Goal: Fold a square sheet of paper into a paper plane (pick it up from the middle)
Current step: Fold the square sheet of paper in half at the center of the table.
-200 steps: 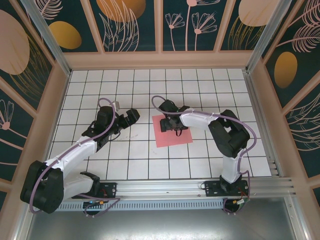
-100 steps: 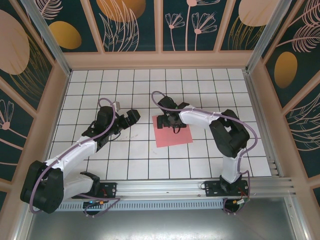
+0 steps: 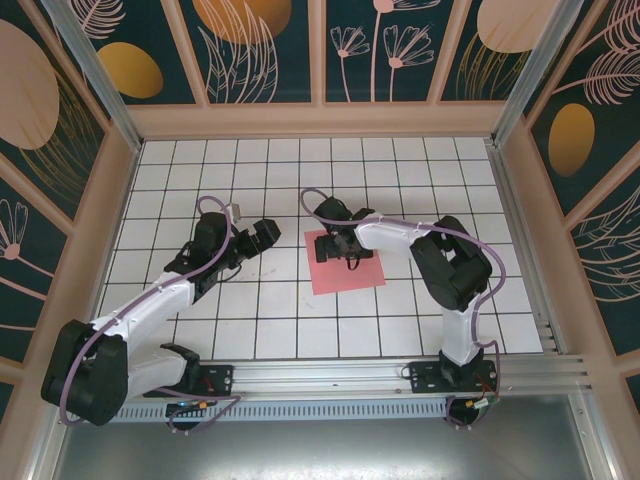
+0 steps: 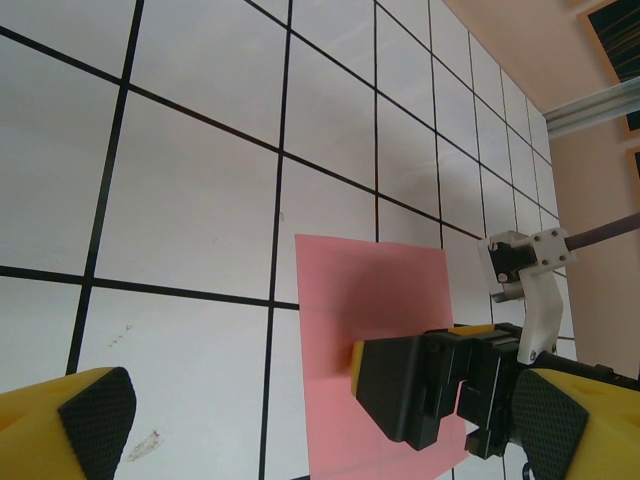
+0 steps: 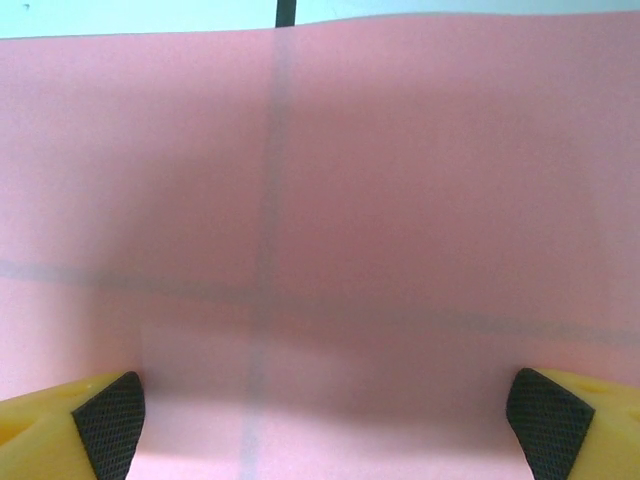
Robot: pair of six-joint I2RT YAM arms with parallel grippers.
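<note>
The white grid table [image 3: 400,320] carries everything. The left arm [image 3: 150,300] reaches from the near left corner toward the middle, and the right arm [image 3: 455,270] bends in from the right. The square sheet of paper [image 3: 345,272] lies flat and unfolded near the table's centre, with grid lines showing faintly through it. The right gripper [image 3: 336,243] is over the sheet's far part, jaws spread wide and gripping nothing; whether its fingertips touch the paper I cannot tell. The left gripper [image 3: 262,235] sits just left of the sheet, off the paper, also released and empty.
</note>
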